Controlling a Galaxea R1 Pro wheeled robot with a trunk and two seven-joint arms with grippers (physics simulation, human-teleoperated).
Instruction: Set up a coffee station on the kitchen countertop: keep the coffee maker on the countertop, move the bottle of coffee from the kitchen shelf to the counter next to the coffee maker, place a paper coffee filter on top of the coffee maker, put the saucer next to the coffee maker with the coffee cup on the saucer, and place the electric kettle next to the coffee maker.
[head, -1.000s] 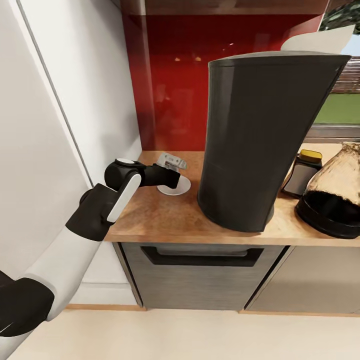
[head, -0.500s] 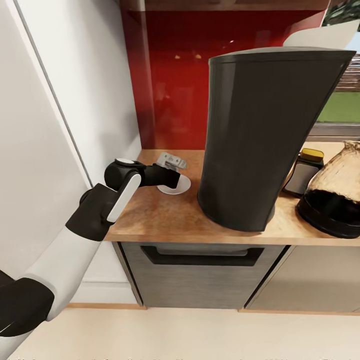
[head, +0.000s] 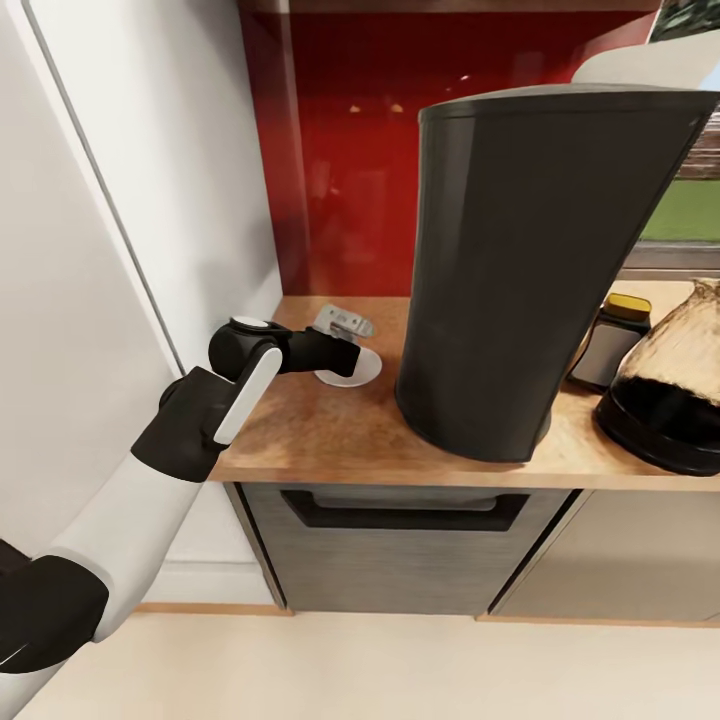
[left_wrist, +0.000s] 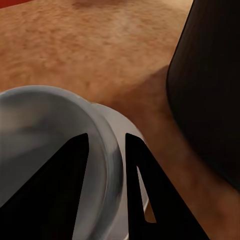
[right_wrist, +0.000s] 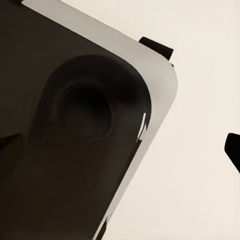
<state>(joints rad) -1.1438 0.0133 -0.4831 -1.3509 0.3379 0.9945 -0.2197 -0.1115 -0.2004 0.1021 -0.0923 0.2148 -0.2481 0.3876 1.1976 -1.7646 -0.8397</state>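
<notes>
The tall black coffee maker (head: 520, 270) stands on the light wood kitchen countertop (head: 320, 430). To its left the white saucer (head: 362, 372) lies flat, with the coffee cup (left_wrist: 45, 130) on it. My left gripper (left_wrist: 105, 165) is shut on the cup, one black finger (left_wrist: 65, 195) inside the rim and one outside. Right of the machine are the bottle of coffee (head: 610, 345) with its yellow cap and the glass electric kettle (head: 668, 385). My right gripper (right_wrist: 120, 150) hangs open over the floor beside my base. The paper coffee filter is at the top of the coffee maker.
A white tall cabinet side (head: 120, 200) bounds the counter on the left, close to my left arm (head: 200, 410). A red backsplash (head: 340, 150) rises behind the saucer. A dark grey drawer front (head: 400, 550) sits under the worktop.
The head view has shifted slightly, so the coffee maker looks a bit larger. My left arm, the cup and the saucer have stayed put.
</notes>
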